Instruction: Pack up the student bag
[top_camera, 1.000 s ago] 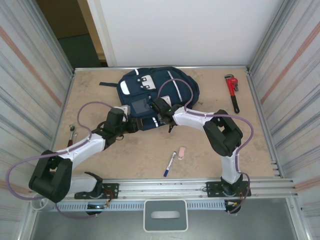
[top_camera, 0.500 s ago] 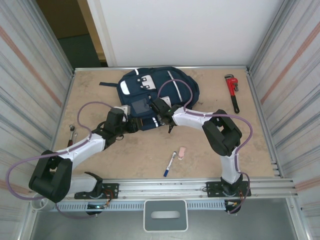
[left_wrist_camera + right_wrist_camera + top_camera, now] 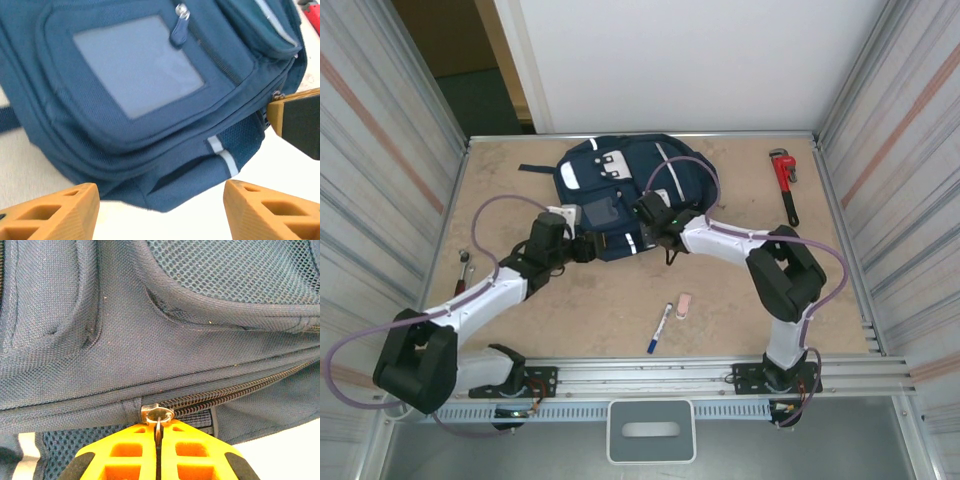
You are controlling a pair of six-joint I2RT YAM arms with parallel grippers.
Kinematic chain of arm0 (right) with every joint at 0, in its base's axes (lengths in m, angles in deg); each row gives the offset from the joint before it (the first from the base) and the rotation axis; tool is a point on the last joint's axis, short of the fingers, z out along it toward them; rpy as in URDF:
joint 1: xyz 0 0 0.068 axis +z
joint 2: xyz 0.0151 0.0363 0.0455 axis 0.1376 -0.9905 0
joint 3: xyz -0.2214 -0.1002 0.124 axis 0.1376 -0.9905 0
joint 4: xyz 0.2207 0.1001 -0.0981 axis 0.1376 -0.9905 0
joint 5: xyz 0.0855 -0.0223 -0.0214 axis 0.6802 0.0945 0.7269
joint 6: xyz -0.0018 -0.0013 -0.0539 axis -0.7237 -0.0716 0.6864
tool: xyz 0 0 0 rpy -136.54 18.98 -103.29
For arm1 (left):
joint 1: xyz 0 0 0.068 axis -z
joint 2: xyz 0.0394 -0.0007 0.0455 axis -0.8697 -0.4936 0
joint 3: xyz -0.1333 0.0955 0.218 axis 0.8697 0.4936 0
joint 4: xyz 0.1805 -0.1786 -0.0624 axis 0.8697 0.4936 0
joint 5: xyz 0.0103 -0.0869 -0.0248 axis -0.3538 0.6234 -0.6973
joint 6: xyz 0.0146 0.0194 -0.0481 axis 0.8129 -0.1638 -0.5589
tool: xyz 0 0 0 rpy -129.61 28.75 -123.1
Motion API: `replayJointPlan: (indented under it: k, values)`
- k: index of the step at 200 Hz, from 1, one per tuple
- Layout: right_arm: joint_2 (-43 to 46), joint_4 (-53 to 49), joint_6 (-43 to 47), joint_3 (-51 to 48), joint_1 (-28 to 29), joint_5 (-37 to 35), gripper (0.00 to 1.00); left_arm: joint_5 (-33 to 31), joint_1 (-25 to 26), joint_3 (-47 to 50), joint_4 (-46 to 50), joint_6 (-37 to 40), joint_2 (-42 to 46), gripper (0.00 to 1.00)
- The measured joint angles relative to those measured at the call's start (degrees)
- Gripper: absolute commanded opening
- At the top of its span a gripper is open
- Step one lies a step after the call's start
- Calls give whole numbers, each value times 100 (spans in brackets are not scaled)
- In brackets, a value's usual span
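My right fingers (image 3: 190, 452) are pressed together on the small metal zipper pull (image 3: 157, 416) of the student bag (image 3: 150, 340), pinching its tab right at my tips. The pull sits at the end of a dark coil zipper that runs off to my right along a seam. Beyond it the fabric is a coarse navy weave, with open mesh panels further up and a white reflective stripe (image 3: 22, 452) low to my left. My right arm reaches in with its elbow bent out to the side, and its wrist is low at the bag's near edge.

My left fingers (image 3: 50, 215) stand wide apart and hold nothing; they are blocky ochre wedges with hollow cells. Ahead of them is the bag's rounded front pocket with a flat grey patch (image 3: 135, 70) and a small zipper tab above it. The bag lies flat on the pale speckled counter (image 3: 600, 310), just beyond both sets of fingers. My left arm stretches low toward its near corner.
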Motion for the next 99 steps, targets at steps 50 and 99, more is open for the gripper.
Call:
replayJointPlan:
  k: [50,99]
  values:
    - [516,442,-2,-584,-745,1644,0,-59,267,-763,-365,2216,-667,66]
    - [645,581,68,-758,-999,2417,0,175,673,-1222,-452,4704,-1600,64]
